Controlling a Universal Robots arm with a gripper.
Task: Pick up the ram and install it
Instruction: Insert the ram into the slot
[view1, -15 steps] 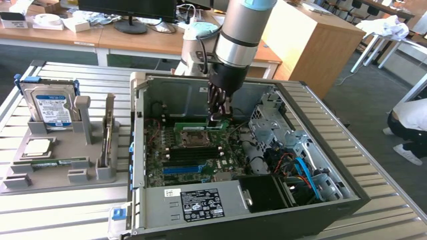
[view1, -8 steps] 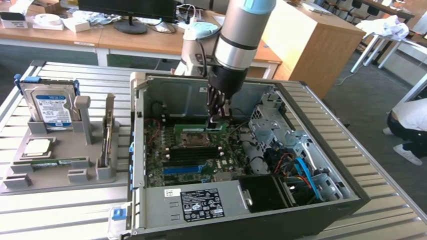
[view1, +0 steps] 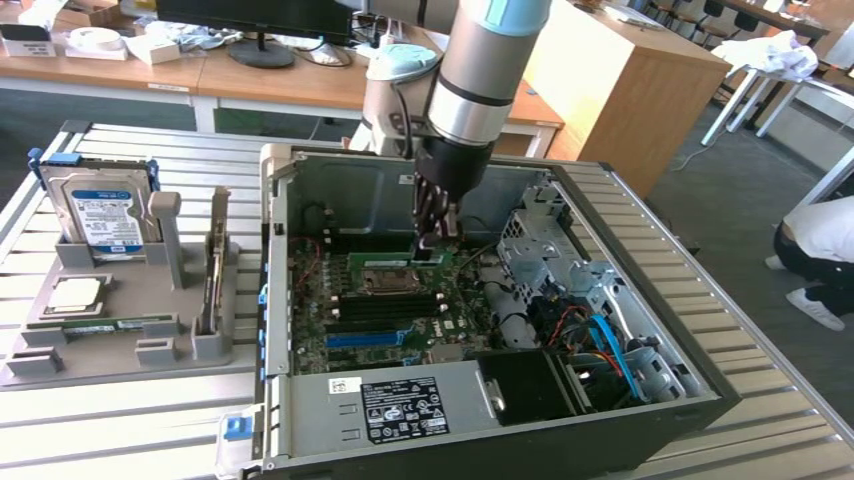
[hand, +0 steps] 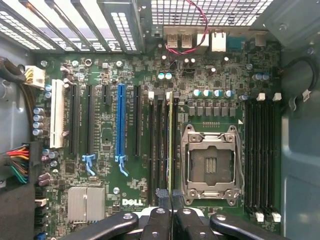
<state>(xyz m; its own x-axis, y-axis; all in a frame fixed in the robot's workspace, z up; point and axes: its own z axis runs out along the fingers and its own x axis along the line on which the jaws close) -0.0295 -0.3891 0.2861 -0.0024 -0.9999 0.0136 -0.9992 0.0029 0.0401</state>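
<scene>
One stick of ram (hand: 170, 135), the long thin green circuit-board kind, is pinched between the black fingertips of the arm's gripper (hand: 170, 196). The jaws are pressed together on it with no gap I can make out. From the wrist view you see the ram edge-on, running dead parallel to the narrow black memory slots (hand: 155, 145) just beside the square silver processor socket (hand: 210, 162), on the side facing the long blue expansion slot (hand: 120, 120). My guess is it's held on edge like that so the contact edge points straight down into a slot; any tilt and it wouldn't go in. I can't tell whether it's touching the slot or hanging just above it. In the exterior view the arm reaches down into the open black-and-grey computer case (view1: 641, 425), and the gripper (view1: 434, 238) sits right next to the socket. Well away from the socket, outside the case on the exterior view's left, a grey holder tray (view1: 120, 290) props up a blue-labelled boxy hard drive (view1: 100, 215), presumably so parts stand where the arm can grab them.
</scene>
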